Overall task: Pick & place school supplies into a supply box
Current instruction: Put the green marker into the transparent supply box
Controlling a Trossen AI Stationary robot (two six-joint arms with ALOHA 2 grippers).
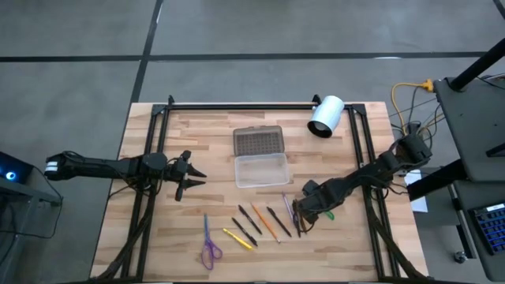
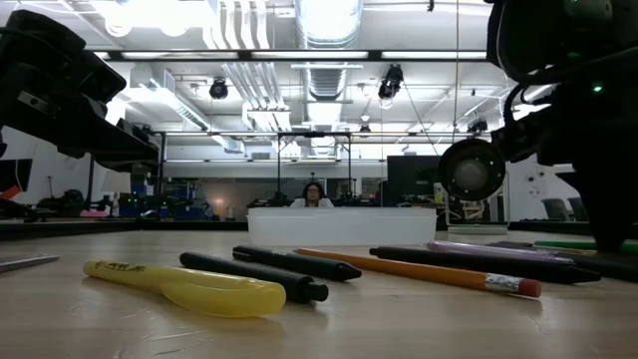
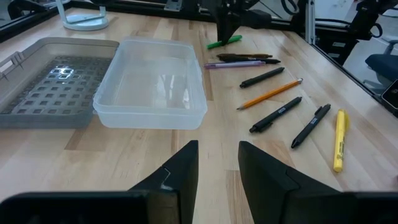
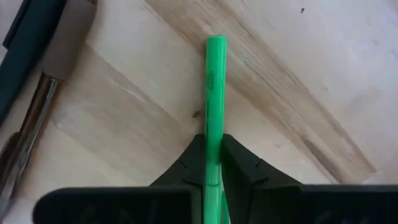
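Nearest the low camera you see a yellow highlighter (image 2: 189, 287) lying on the wooden table (image 1: 158, 244), with two black pens (image 2: 289, 267) and an orange pencil (image 2: 424, 270) fanned out behind it.

Table: you see it whole only in the high view.

Supply box (image 1: 261, 170): clear and rectangular, near the table's middle, its grey gridded lid (image 1: 258, 142) lying open flat on the far side. In the low view you see only its pale long wall (image 2: 342, 225). In the left wrist view nothing shows inside the tray (image 3: 152, 84).

White cylinder (image 1: 325, 116): the head of a standing lamp at the far right of the table, well apart from the box.

Left gripper (image 1: 189, 175): hovers left of the box; its fingers (image 3: 180, 171) stand a narrow gap apart, holding nothing.

Right gripper (image 1: 304, 217): sits down at the right end of the pen row, front right of the box. Its fingers (image 4: 239, 165) are closed on a green pen (image 4: 214, 99), whose gripped part shows between them. You cannot tell whether the pen's free end touches the wood. In the low view this arm is only a dark mass, cut off at the right edge.

Loose supplies: purple-handled scissors (image 1: 209, 246) lie nearest the front edge, left of the highlighter (image 1: 237, 238). A purple pen (image 3: 235, 64) and a dark pen beside it lie just by the right gripper, partly covered from above.

Beyond the table, a person (image 2: 313, 194) is partly hidden behind the box wall.
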